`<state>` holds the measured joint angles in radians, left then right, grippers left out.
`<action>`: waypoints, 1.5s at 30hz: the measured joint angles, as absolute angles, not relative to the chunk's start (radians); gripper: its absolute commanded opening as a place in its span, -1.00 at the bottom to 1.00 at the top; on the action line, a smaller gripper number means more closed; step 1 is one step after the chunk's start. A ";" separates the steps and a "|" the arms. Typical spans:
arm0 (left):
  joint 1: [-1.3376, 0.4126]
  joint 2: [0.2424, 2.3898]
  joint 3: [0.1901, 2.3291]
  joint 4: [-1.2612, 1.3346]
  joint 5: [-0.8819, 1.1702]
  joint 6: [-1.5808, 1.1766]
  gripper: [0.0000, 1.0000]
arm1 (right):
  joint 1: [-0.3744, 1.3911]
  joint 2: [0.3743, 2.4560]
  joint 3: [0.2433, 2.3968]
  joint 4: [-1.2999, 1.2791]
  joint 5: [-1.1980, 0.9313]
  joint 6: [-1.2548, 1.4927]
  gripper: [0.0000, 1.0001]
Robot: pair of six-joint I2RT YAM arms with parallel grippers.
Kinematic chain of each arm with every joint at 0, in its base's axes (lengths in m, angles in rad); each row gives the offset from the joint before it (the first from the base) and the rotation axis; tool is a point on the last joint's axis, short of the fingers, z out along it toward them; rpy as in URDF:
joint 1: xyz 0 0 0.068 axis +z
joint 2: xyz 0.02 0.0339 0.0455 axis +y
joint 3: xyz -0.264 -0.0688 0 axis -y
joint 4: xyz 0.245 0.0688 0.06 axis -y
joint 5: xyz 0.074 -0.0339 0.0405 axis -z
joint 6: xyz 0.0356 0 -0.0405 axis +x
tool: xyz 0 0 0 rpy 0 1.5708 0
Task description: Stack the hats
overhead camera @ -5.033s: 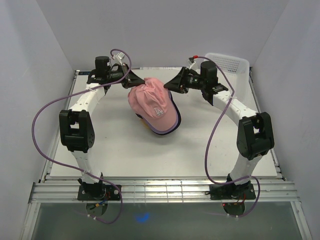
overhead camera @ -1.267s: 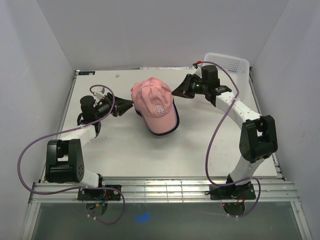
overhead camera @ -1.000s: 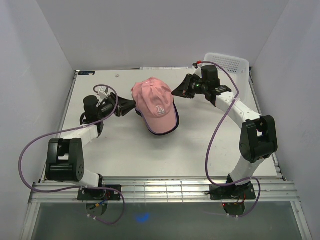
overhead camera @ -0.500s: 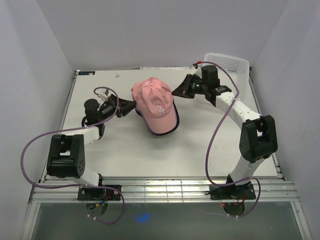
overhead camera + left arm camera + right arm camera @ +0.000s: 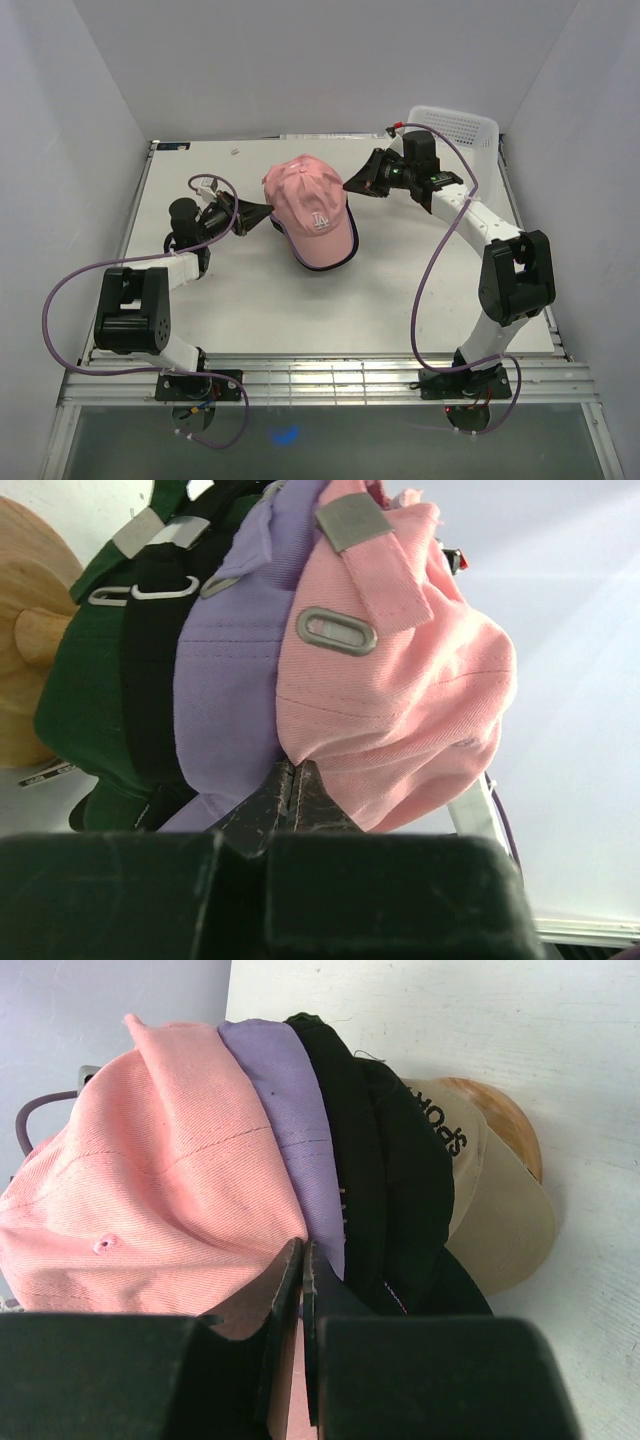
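The hats sit stacked on one another in the middle of the table, with the pink cap (image 5: 305,205) on top. In the left wrist view the pink cap (image 5: 400,680), lavender cap (image 5: 225,680), black cap (image 5: 155,690) and dark green cap (image 5: 75,705) lie side by side. The right wrist view shows the pink cap (image 5: 160,1180), lavender cap (image 5: 285,1110), black cap (image 5: 400,1180) and tan cap (image 5: 495,1215). My left gripper (image 5: 262,212) (image 5: 293,770) is shut, its tip touching the seam between pink and lavender. My right gripper (image 5: 349,185) (image 5: 303,1245) is shut on the pink cap's rim.
The wooden stand (image 5: 30,600) (image 5: 510,1120) carries the stack and is mostly covered. A white mesh basket (image 5: 455,125) stands at the back right corner. The white table (image 5: 250,300) ends at the near rail.
My left gripper moved down and toward the near rail, then right until its tip met the pink cap. The right gripper moved down a little, and the bunched-up pink cap was spread smooth.
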<state>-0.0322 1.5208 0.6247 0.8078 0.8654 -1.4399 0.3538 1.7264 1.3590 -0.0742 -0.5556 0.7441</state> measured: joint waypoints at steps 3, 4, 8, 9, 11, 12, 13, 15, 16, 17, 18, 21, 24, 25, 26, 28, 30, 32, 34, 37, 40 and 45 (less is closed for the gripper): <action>-0.032 1.521 0.625 0.773 0.855 -1.423 -1.00 | 0.354 1.726 1.359 -0.075 -0.555 0.748 -0.84; -0.032 1.520 0.626 0.757 0.851 -1.414 -1.00 | 0.354 1.726 1.359 -0.076 -0.554 0.749 -0.84; -0.030 1.520 0.651 0.677 0.845 -1.371 -1.00 | 0.354 1.727 1.359 -0.084 -0.551 0.749 -0.84; -0.030 1.520 0.658 0.661 0.844 -1.361 -1.00 | 0.354 1.727 1.359 -0.088 -0.550 0.749 -0.84; -0.026 1.520 0.668 0.635 0.845 -1.344 -1.00 | 0.354 1.727 1.359 -0.095 -0.548 0.748 -0.84; -0.024 1.520 0.673 0.620 0.845 -1.335 -1.00 | 0.354 1.728 1.359 -0.099 -0.547 0.748 -0.84; -0.023 1.520 0.677 0.610 0.846 -1.328 -1.00 | 0.354 1.729 1.359 -0.102 -0.545 0.748 -0.84; -0.020 1.523 0.690 0.582 0.846 -1.310 -1.00 | 0.353 1.735 1.359 -0.105 -0.545 0.745 -0.84; -0.019 1.525 0.696 0.571 0.846 -1.300 -1.00 | 0.353 1.739 1.359 -0.106 -0.545 0.744 -0.84; -0.018 1.528 0.704 0.558 0.846 -1.292 -1.00 | 0.353 1.743 1.359 -0.106 -0.546 0.742 -0.84; -0.017 1.532 0.710 0.549 0.847 -1.285 -1.00 | 0.353 1.748 1.359 -0.107 -0.546 0.740 -0.84; -0.014 1.544 0.725 0.528 0.850 -1.263 -1.00 | 0.353 1.757 1.359 -0.107 -0.553 0.732 -0.84; -0.014 1.556 0.737 0.506 0.853 -1.243 -1.00 | 0.353 1.760 1.359 -0.107 -0.553 0.724 -0.84; -0.014 1.560 0.740 0.501 0.854 -1.237 -1.00 | 0.353 1.760 1.359 -0.107 -0.553 0.722 -0.84; -0.014 1.563 0.743 0.500 0.856 -1.232 -1.00 | 0.353 1.761 1.359 -0.107 -0.553 0.721 -0.84; -0.014 1.570 0.752 0.487 0.860 -1.217 -1.00 | 0.352 1.763 1.360 -0.107 -0.553 0.716 -0.84; -0.014 1.571 0.766 0.466 0.863 -1.199 -1.00 | 0.350 1.763 1.360 -0.115 -0.544 0.701 -0.84; -0.012 1.573 0.789 0.415 0.852 -1.165 -1.00 | 0.347 1.774 1.360 -0.152 -0.516 0.685 -0.75; -0.009 1.575 0.817 0.358 0.844 -1.132 -1.00 | 0.344 1.794 1.360 -0.191 -0.491 0.673 -0.70; -0.009 1.575 0.875 0.260 0.832 -1.073 -0.67 | 0.340 1.807 1.360 -0.247 -0.466 0.662 -0.53; -0.008 1.573 0.928 0.175 0.811 -1.024 -0.33 | 0.340 1.807 1.372 -0.287 -0.452 0.652 -0.41; -0.007 1.553 0.999 0.056 0.789 -0.958 -0.15 | 0.340 1.807 1.382 -0.300 -0.439 0.646 -0.32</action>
<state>-0.0074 1.5532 0.9985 0.0559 0.7891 -0.9585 0.3401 1.8072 1.3815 -0.2996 -0.4385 0.6460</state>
